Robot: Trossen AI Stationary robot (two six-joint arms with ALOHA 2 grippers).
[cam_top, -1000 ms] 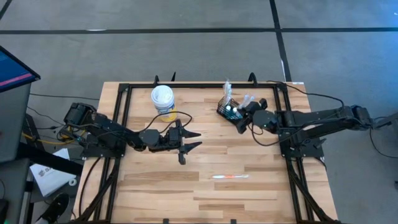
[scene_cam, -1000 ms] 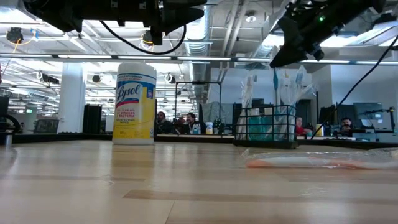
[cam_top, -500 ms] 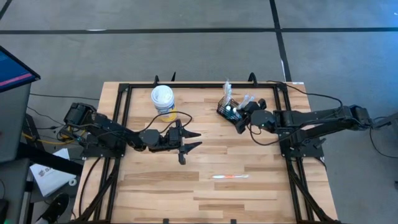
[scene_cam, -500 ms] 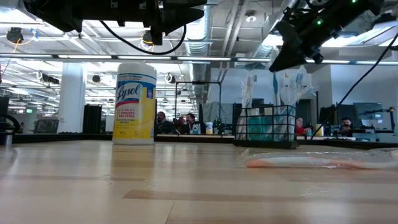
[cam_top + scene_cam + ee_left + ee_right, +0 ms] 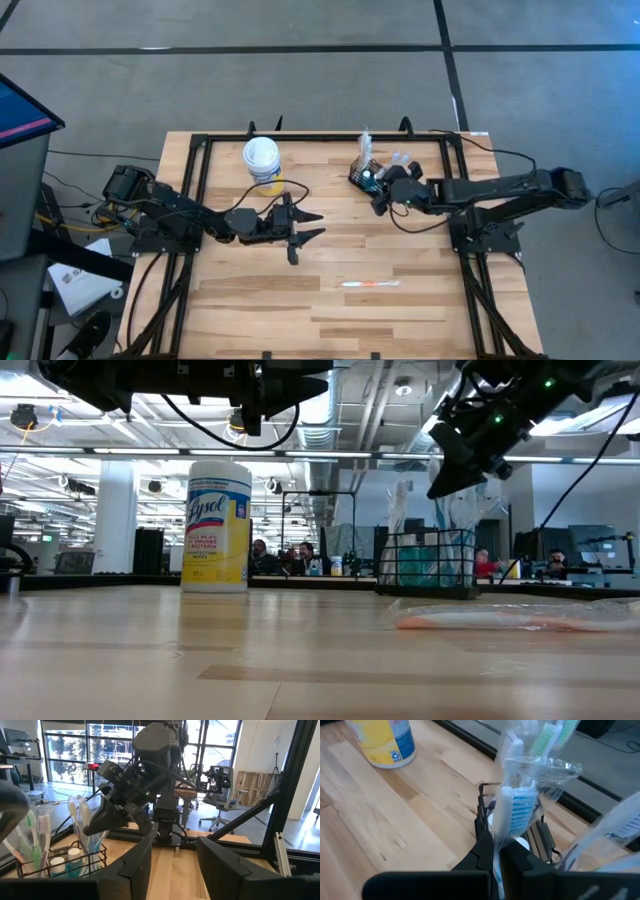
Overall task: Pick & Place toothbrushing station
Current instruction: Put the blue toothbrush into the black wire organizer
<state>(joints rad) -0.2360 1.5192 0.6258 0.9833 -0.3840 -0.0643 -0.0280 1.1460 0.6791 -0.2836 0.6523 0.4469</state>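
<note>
I am holding my right hand (image 5: 378,194) clenched on a plastic-wrapped blue-bristled toothbrush (image 5: 512,810) above the black wire-mesh caddy (image 5: 367,176) at the tabletop's (image 5: 330,305) one o'clock. Several brushes are already standing inside. One wrapped orange toothbrush (image 5: 370,284) is waiting at five o'clock. My left hand (image 5: 305,229) is hovering released at centre.

The right gripper (image 5: 379,196) moved left and came lower, closer over the toothbrushing station (image 5: 367,177); its arm stretched more across the table's far right part.
</note>
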